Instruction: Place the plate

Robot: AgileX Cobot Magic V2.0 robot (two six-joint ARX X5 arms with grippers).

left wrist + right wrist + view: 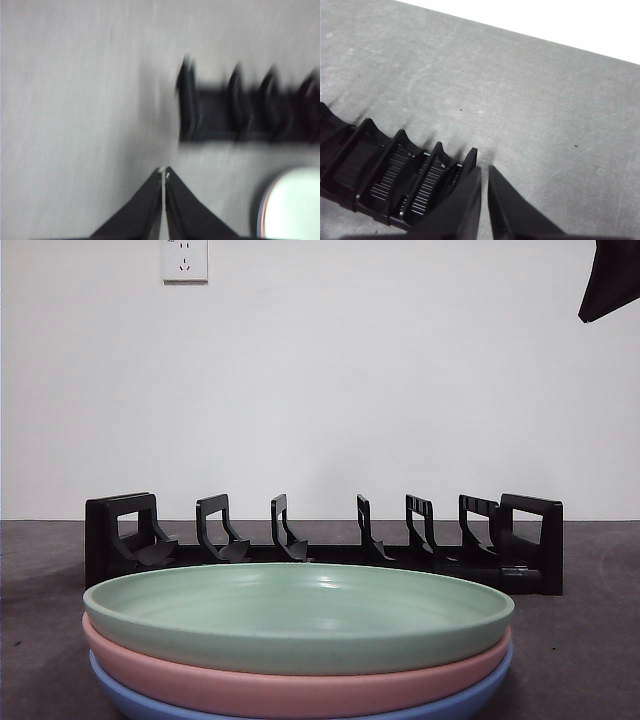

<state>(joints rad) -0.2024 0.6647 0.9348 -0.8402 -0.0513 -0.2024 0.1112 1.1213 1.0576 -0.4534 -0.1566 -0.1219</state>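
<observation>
Green plate (pixel 300 615) topmost of three stacked on the counter (pixel 590 640), just before the black rack (pixel 320 540). Probably light, stiff, smooth plastic; best pinched at the thin rim. Left tool (pixel 164 172) and right tool (pixel 485 170) both closed, empty, aloft.

Three plates (pixel 300 615), one rack (pixel 320 540)

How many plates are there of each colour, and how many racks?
Green plate: 1, on top of the stack
Pink plate: 1, in the middle
Blue plate: 1, at the bottom
Black dish rack: 1, behind the stack, with no plate in it
Total: 4 things
</observation>
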